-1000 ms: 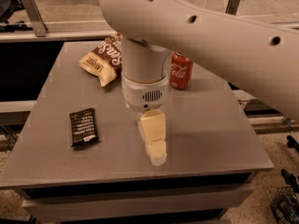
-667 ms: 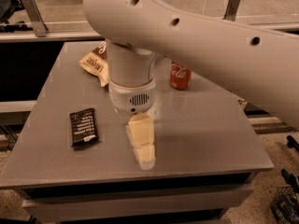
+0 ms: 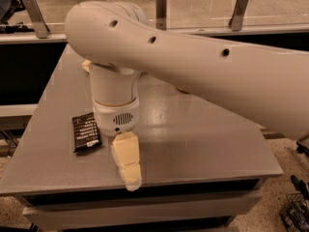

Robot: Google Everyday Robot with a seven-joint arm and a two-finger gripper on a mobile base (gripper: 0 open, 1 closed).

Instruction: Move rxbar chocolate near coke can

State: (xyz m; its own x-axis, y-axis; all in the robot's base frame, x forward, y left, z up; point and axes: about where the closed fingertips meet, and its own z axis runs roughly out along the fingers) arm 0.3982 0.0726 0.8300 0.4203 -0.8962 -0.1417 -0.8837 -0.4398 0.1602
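Gripper point(image 3: 128, 172) hangs low over the front edge of the table point(image 3: 207, 144), left of centre, pointing down and a bit toward the camera. It holds nothing that shows. Whether it is clenched or released cannot be told from this angle.

Rxbar point(image 3: 86, 132) lies flat on the table, front-left area, white text up, just beside the gripper on its left. They sit close but apart, no contact visible. The bar's right edge sits next to the round wrist housing point(image 3: 116, 116), which has a small vent grille.

Arm point(image 3: 203, 64) is the main obstruction: a thick cream tube running from upper left to the right edge, covering most of the table's back half. The coke can is not visible behind it.

A cream-coloured sliver of a bag point(image 3: 86, 65) pokes out at the far left, behind the wrist and mostly hidden.

Right half of the tabletop shows bare grey with a glare patch. Behind the table there is a rail with metal brackets point(image 3: 161, 7).
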